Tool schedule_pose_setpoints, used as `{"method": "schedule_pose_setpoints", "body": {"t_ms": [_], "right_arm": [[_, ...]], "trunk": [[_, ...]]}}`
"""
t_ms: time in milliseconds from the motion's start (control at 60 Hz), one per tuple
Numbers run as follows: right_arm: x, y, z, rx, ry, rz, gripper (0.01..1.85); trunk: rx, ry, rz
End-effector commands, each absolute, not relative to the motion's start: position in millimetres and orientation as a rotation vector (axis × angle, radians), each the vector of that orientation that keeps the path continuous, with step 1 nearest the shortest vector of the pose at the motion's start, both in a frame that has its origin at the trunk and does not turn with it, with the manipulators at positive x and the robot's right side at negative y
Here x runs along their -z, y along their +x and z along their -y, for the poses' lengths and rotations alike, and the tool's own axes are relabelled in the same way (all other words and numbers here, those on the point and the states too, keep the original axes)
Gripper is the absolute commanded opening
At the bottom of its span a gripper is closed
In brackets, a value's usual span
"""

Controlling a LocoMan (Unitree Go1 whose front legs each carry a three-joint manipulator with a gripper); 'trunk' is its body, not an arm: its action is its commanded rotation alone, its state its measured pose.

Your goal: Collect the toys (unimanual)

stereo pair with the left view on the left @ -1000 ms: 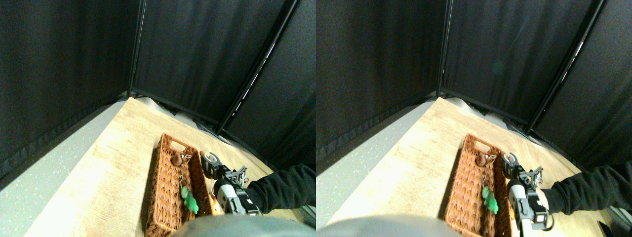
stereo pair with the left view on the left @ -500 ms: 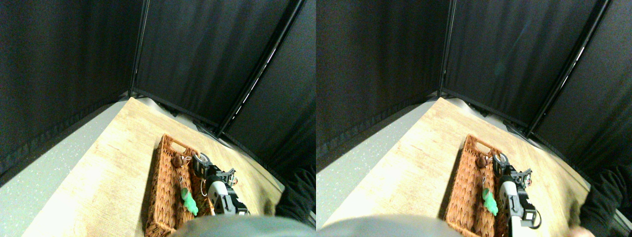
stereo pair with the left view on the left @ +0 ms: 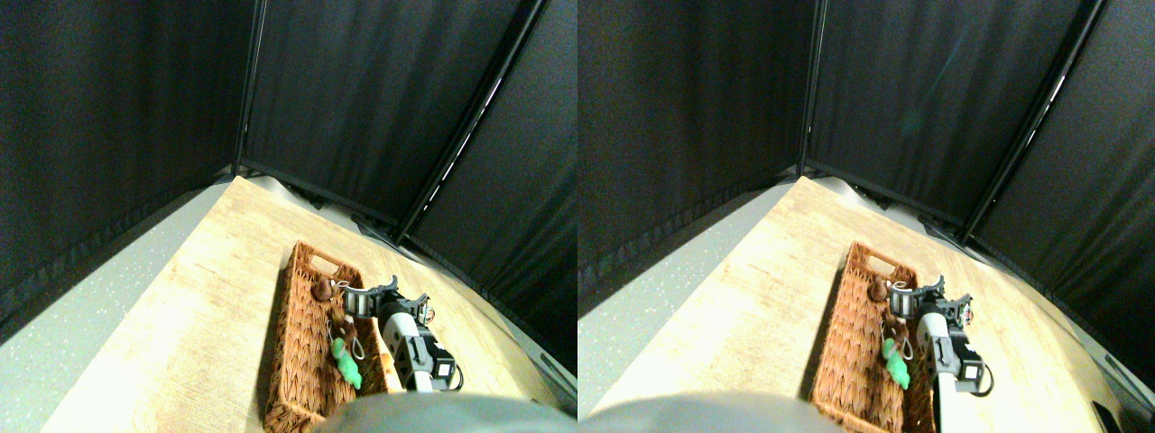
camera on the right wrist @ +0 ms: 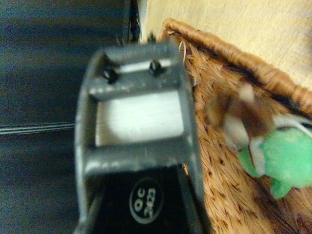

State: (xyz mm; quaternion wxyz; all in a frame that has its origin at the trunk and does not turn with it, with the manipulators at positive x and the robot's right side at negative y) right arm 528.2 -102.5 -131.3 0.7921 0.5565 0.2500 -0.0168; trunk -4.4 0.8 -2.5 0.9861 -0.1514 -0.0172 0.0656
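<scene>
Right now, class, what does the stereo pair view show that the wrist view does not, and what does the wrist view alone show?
Only the stereo pair view: the whole long brown wicker basket on the pale wooden table, the grey speckled floor, a small brown plush toy at the basket's far end, and the right gripper by the basket's right wall.
Only the wrist view: the dark jaw frame close up, and a blurred brown-and-white plush toy beside the green one.
Both: the green plush toy inside the basket, and black curtains.
</scene>
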Motion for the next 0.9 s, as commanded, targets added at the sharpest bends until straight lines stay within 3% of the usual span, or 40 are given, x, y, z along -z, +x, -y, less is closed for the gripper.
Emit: {"method": "schedule_pose_setpoints", "body": {"t_ms": [17, 267, 483, 650, 900], "right_arm": [[125.4, 532.8, 103.5, 0.024, 1.194, -0.497, 1.29], [114.9, 544.5, 142.6, 0.089, 1.218, -0.363, 0.80], [105.8, 541.6, 184.2, 0.168, 1.192, -0.247, 0.80], [105.0, 531.4, 210.6, 0.220, 1.168, -0.204, 0.79], [116.2, 517.8, 237.2, 0.259, 1.232, -0.247, 0.65]], "trunk": [[-0.129, -0.291, -0.002], [-0.089, -0.247, -0.007], [-0.022, -0.189, -0.013], [0.010, -0.157, -0.017], [0.027, -0.138, -0.024]]}}
